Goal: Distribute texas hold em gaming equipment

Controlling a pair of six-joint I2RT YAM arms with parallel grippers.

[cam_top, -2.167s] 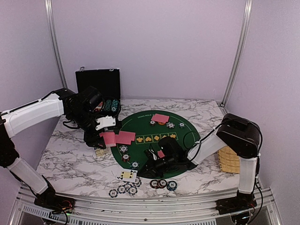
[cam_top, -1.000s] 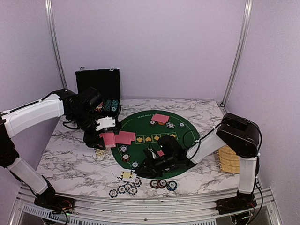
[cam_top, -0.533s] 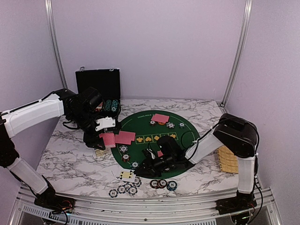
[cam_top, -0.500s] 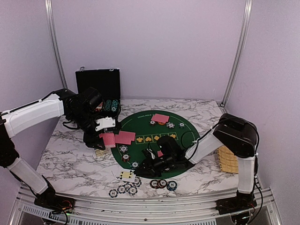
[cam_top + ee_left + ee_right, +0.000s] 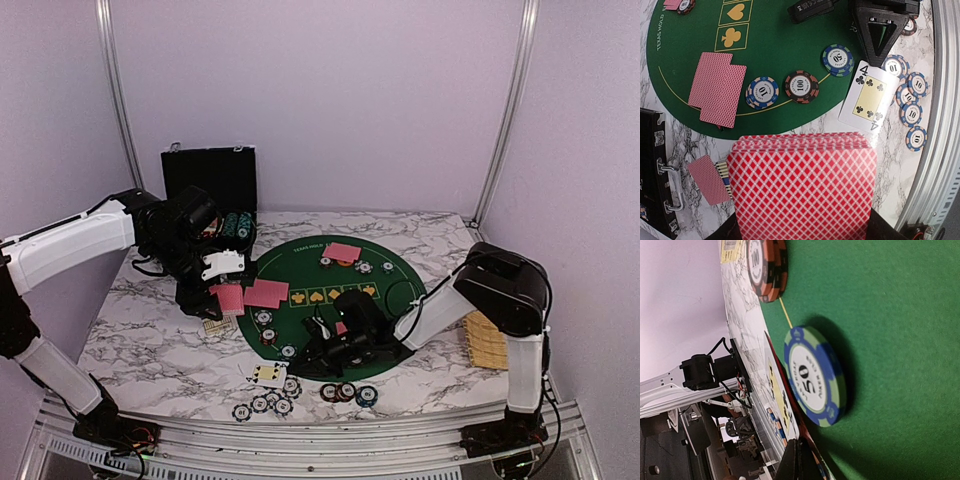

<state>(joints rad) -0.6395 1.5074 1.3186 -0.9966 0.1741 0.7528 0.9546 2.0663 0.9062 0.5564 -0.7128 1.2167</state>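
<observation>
- Right gripper (image 5: pixel 798 460): jaws now fully together, having stood partly apart a second ago. It lies low over the near edge of the green mat (image 5: pixel 790 40), with its tips at the far corner of the face-up four of clubs (image 5: pixel 869 96).
- Four of clubs: on the marble, touching the mat's near edge. In the overhead view it sits slightly further left along that edge than half a second ago.
- Reading of the change: the closing jaws have probably nudged or nipped this card. If so, the step in hand is placing or correcting one dealt card, not starting on a new item.
- Left gripper (image 5: pixel 228 292): unchanged, clamped on the deck of red-backed cards (image 5: pixel 802 185), which it holds above the mat's left edge.
- Unmoved items:
  - the pair of face-down cards (image 5: pixel 717 90) on the left part of the mat;
  - the 50 chip (image 5: pixel 815 375) just inside the mat's near edge;
  - the loose chips (image 5: pixel 910 105) on the marble beyond that edge.
- Not resolved: whether the four of clubs is actually pinched. The right wrist view shows its edge running up to the closed tips, but not clearly whether it lies between them.
- Hidden: the left fingers lie beneath the deck, so only dark slivers show at its lower corners. The deck also screens the marble under it. From overhead, the right arm's body leaves its own fingertips in view.
</observation>
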